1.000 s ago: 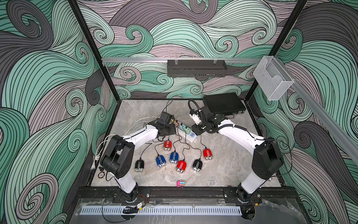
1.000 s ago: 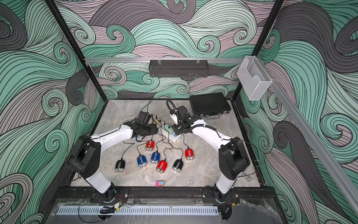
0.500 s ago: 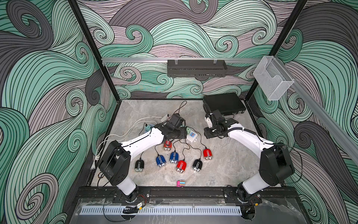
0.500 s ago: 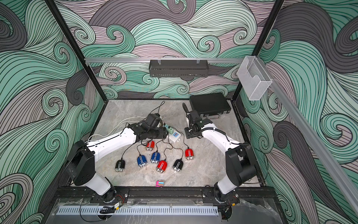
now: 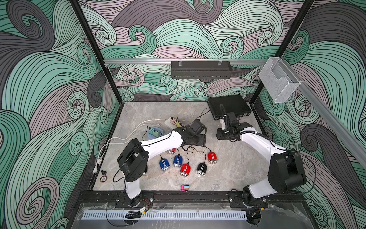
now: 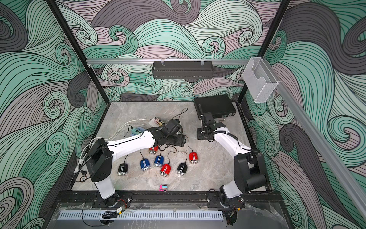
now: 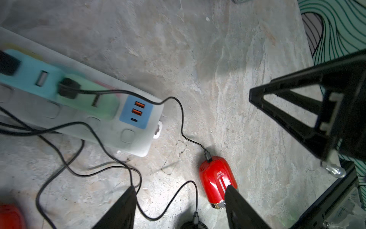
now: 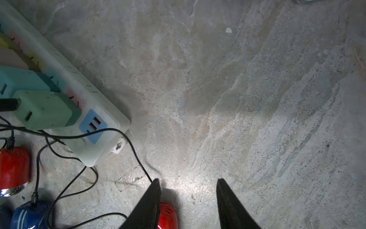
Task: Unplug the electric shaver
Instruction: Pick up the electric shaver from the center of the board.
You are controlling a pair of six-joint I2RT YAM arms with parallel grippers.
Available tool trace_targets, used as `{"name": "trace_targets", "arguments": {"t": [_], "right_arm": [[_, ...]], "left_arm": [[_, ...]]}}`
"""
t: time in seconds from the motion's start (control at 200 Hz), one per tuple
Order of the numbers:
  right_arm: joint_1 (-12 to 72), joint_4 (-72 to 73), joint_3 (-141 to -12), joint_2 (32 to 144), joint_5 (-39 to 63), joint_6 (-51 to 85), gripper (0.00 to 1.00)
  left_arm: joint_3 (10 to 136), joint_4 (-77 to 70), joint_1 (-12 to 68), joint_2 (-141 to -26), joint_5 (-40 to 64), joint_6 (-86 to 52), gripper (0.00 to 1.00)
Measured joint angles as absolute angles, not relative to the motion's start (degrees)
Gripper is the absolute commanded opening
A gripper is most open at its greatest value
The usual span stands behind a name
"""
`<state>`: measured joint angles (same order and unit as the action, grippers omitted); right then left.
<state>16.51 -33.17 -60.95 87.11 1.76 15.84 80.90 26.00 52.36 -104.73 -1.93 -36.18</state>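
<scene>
Red shaver [image 7: 214, 176] lies cabled near left hand [image 7: 180, 188]; it and right hand [image 8: 188, 180] gape empty.

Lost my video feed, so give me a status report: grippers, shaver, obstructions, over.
Left gripper open, empty, near red shaver. Right gripper open, empty. Shaver cable plugged in. Other cables cross beside power strip.

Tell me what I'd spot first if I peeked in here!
The swirly green walls all around jump out first. Then the shiny red, blue and black shavers scattered in the middle of the table, close to a white power strip, with two white arms reaching over them.
</scene>
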Motion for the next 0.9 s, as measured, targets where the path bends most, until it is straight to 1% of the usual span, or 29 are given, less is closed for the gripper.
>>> {"name": "trace_targets", "arguments": {"t": [0.385,0.545,0.901], "right_arm": [[10.5,-30.2,-54.1,81.4,3.7,19.6,0.48],[9.7,-29.2,-52.2,78.8,4.2,20.3,0.50],[7.8,-26.7,-47.9,75.3,5.0,21.9,0.51]], "left_arm": [[90.0,28.6,59.8,-115.0,-1.2,-37.0,0.77],[91.5,30.3,61.3,-117.3,-1.1,-37.2,0.79],[95.8,33.8,63.2,-121.5,-1.6,-37.4,0.79]]}}
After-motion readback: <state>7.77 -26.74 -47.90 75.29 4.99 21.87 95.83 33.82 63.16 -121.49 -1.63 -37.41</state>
